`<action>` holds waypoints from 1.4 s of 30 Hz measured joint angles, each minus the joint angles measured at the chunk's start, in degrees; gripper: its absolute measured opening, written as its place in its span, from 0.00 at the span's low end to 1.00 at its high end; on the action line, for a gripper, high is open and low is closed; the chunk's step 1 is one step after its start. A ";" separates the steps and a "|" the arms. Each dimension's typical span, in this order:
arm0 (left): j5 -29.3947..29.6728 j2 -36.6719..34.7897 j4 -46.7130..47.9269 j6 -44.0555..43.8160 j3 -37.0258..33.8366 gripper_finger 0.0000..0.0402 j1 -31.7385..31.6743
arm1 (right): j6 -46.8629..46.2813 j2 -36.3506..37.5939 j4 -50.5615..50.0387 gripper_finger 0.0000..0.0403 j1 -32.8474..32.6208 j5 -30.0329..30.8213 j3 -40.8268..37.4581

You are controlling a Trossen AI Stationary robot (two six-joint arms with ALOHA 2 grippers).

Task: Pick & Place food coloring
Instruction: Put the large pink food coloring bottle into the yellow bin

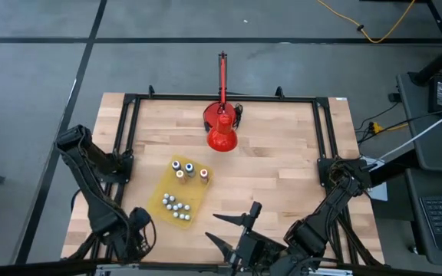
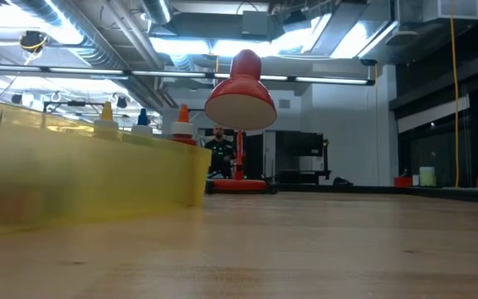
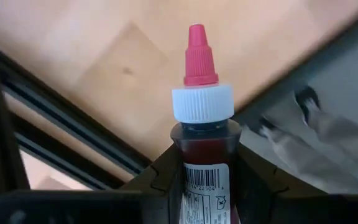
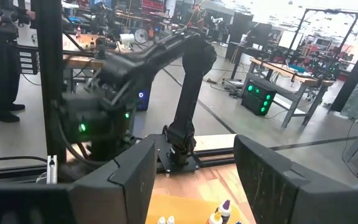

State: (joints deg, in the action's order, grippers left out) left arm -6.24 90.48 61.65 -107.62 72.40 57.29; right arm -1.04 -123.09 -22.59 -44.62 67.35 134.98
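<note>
My left gripper (image 3: 204,186): pinched on a red food coloring bottle (image 3: 202,155), capped tip forward, beside the yellow tray (image 1: 162,192).
My right gripper (image 4: 194,180): fingers spread, holding nothing, near the tray.

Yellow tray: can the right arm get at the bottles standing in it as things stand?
Probably yes. The right claw stands open and empty beside the yellow tray, with bare table between. The upright bottles are uncovered; the left claw, gripping a red bottle, sits clear.
</note>
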 joint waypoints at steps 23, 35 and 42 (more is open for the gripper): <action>43.27 -0.02 1.61 26.68 24.11 0.25 -3.66 | -6.26 -0.04 3.09 0.53 -0.20 -6.50 0.00; 65.49 -0.07 -13.31 62.47 32.14 0.25 -4.19 | -13.27 -0.04 3.04 0.53 1.36 -13.66 0.00; 65.81 -0.04 -30.47 81.02 32.13 0.25 -5.48 | -15.23 -0.04 3.30 0.53 4.62 -16.09 0.00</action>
State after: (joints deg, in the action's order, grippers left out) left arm 59.57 90.43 31.18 -26.60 104.53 51.81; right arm -16.27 -123.13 -19.29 -40.01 51.27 134.98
